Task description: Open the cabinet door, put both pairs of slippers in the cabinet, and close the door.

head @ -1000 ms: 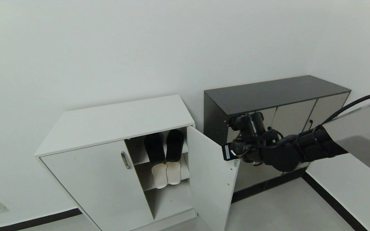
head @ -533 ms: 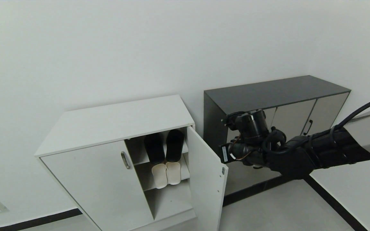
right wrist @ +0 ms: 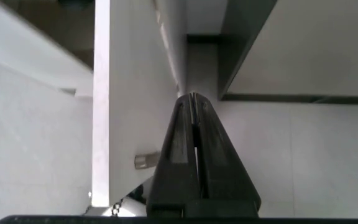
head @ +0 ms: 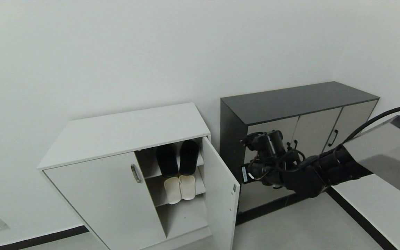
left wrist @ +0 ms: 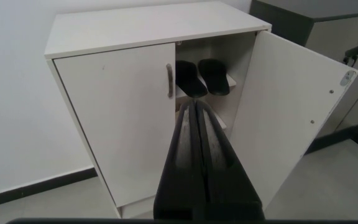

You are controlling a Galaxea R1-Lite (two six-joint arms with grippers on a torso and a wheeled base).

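Observation:
The white cabinet [head: 123, 128] has its left door shut and its right door [head: 219, 187] standing partly open. On the upper shelf lies a black pair of slippers [head: 179, 158], and a white pair [head: 180, 187] lies on the shelf below. My right gripper [head: 242, 173] is shut with nothing in it, its tip [right wrist: 193, 98] against the door's outer face [right wrist: 142, 81]. My left gripper [left wrist: 193, 106] is also shut and holds nothing, in front of the cabinet's opening, facing the black slippers [left wrist: 204, 74].
A dark cabinet [head: 290, 100] stands against the wall right of the white one, close behind my right arm. A white wall [head: 377, 201] runs along the right edge. The shut left door carries a metal handle [head: 135, 173]. Open grey floor lies in front.
The right door has swung further toward shut. My right gripper has moved left with it, staying against its outer face.

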